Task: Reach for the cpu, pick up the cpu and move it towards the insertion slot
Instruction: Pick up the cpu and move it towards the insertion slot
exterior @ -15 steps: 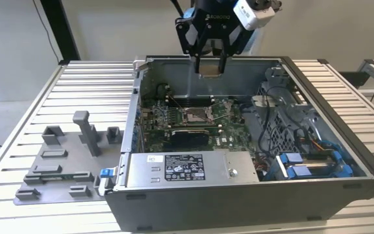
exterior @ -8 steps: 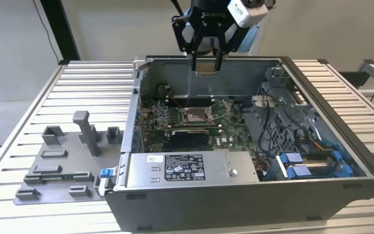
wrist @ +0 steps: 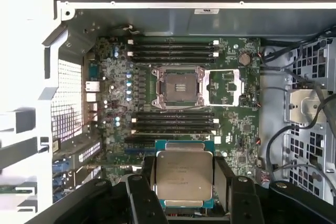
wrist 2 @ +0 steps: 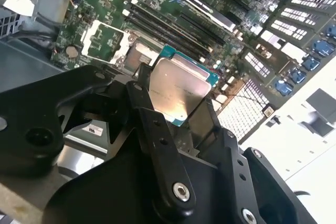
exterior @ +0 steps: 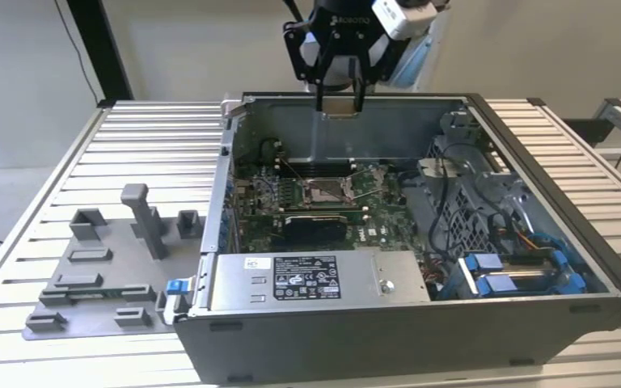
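Note:
My gripper (exterior: 340, 103) hangs above the rear of the open computer case (exterior: 601, 271), shut on the cpu (exterior: 340, 108). In both wrist views the cpu (wrist: 184, 174) (wrist 2: 176, 90) is a square chip with a silver top and a teal-green rim, held by two opposite edges between the black fingers (wrist: 148, 177) (wrist 2: 140, 94). The insertion slot (wrist: 177, 86) (wrist 2: 138, 56) (exterior: 322, 190) is a silver-framed socket with a dark centre on the green motherboard, well below the cpu. Its load plate (wrist: 226, 86) lies flipped open beside it.
Black memory slots (wrist: 173, 50) flank the socket on two sides. A grey metal box with a white label (exterior: 305, 279) fills the case's near side. Cables and a drive cage (exterior: 472, 202) are on the exterior view's right. A grey fixture plate with blocks (exterior: 116, 267) lies on the slatted table.

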Robot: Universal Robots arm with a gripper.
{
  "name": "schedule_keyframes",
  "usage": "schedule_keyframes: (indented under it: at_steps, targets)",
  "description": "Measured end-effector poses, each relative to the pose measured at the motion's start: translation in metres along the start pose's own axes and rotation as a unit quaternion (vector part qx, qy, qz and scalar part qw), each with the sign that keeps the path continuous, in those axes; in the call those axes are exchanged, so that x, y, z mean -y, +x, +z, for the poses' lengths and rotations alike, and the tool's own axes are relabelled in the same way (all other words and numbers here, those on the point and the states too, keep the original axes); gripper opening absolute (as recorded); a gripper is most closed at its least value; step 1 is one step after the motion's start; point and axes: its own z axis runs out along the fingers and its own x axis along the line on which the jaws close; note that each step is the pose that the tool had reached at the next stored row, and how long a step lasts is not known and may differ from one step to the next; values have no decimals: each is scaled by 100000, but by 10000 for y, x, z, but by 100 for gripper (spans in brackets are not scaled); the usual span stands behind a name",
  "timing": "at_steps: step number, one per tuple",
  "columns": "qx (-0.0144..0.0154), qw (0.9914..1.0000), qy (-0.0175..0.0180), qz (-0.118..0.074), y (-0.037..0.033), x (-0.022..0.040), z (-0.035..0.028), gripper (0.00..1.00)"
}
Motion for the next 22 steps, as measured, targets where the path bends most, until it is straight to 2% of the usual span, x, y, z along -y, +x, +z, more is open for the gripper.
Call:
schedule_keyframes:
  at_steps: [8,18,22]
  targets:
    - [42,100000,-3,279,6,-119,7,0]
    - [50,99999,2,326,13,-375,22,0]
    - [52,99999,-3,330,2,-443,26,0]
